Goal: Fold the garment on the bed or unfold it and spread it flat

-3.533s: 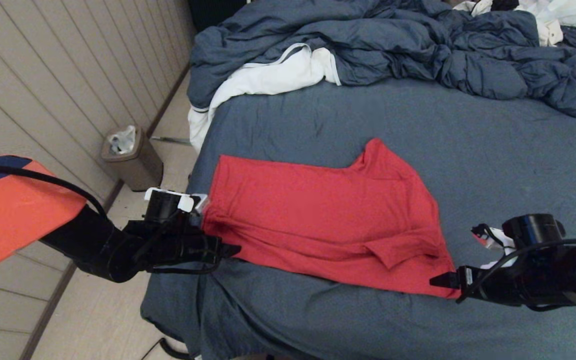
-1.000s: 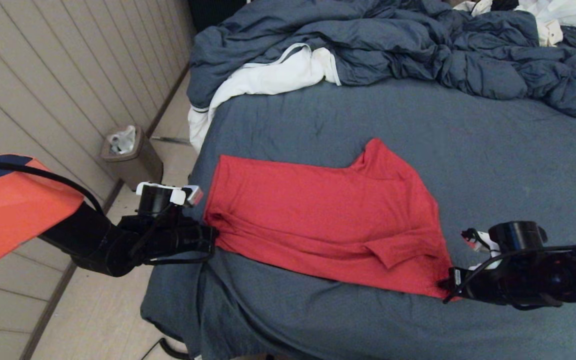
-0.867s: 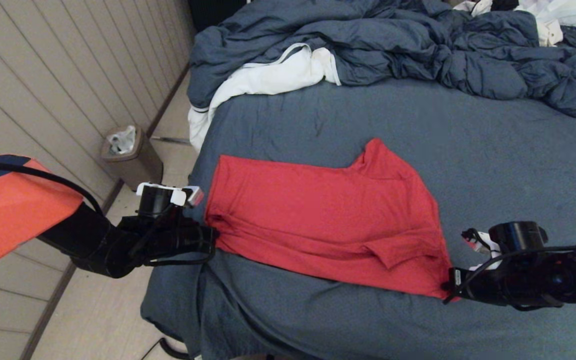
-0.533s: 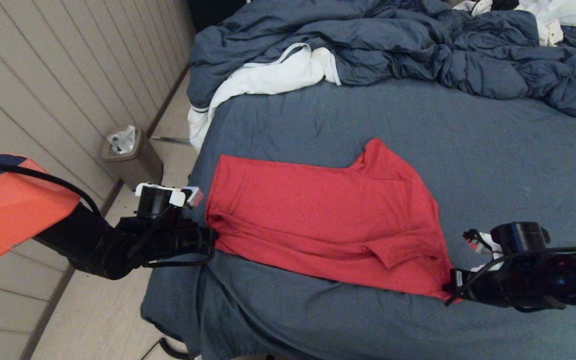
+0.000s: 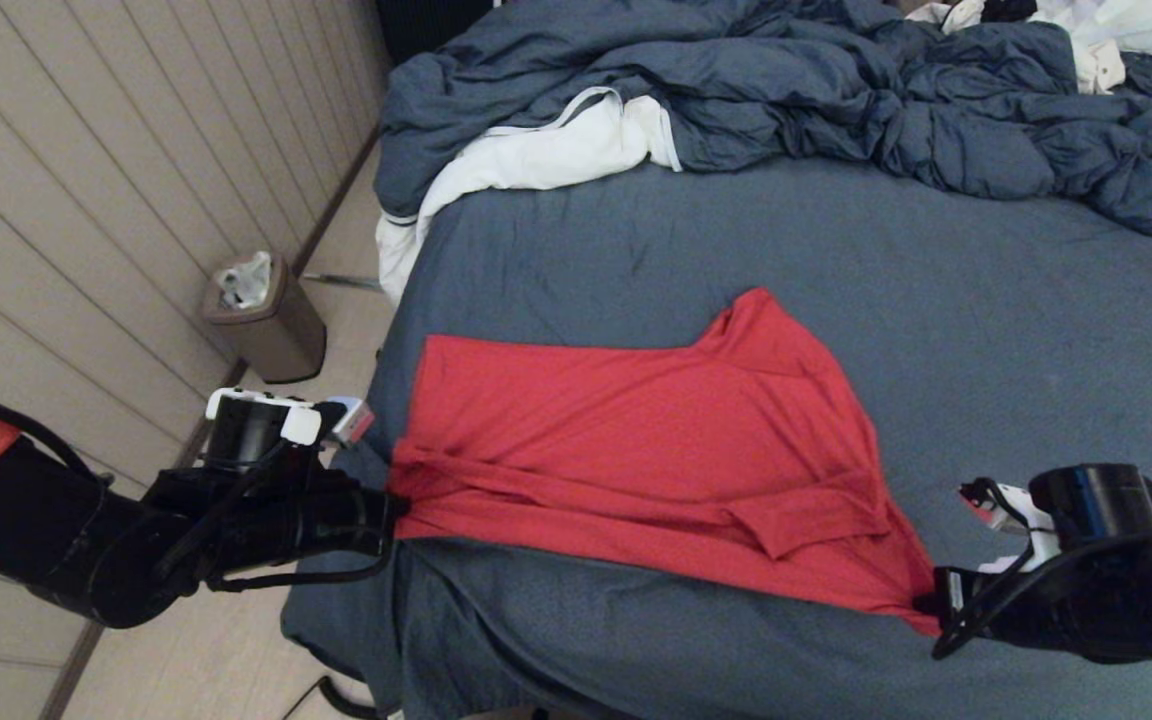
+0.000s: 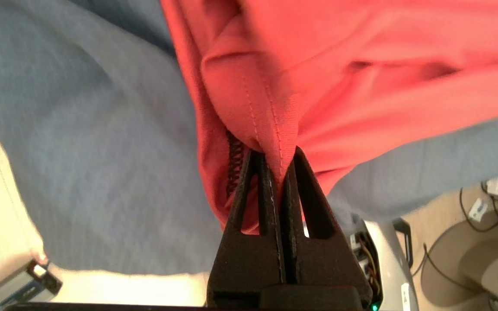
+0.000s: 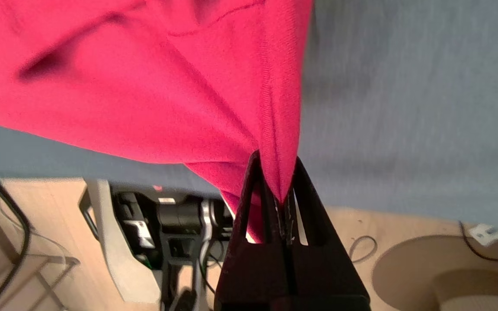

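Where the head view looks down on the bed (image 5: 936, 290), the garment (image 5: 656, 450) lies spread across the near half of the slate-blue sheet, one sleeve pointing toward the far side and another folded over near the front edge. At the shirt's left corner, by the bed's left edge, the left gripper (image 5: 394, 508) has the fabric pinched; at the shirt's near right corner the right gripper (image 5: 928, 608) has hold of the cloth too, and the near side edge runs stretched between them. Beyond the shirt a rumpled duvet (image 5: 836, 90) is heaped at the far end, with a white cloth (image 5: 536, 160) hanging off the bed's left side. On the floor by the panelled wall stands a small bin (image 5: 264, 318)

Seen from the left wrist, the left gripper (image 6: 281, 172) has its black fingers (image 6: 307, 203) pressed together on a stitched fold of the garment (image 6: 361, 65), the sheet lying under it

From the right wrist, the right gripper (image 7: 280, 190) is likewise closed tight on a gathered point of the garment (image 7: 145, 86), with the bed (image 7: 404, 108) beside it
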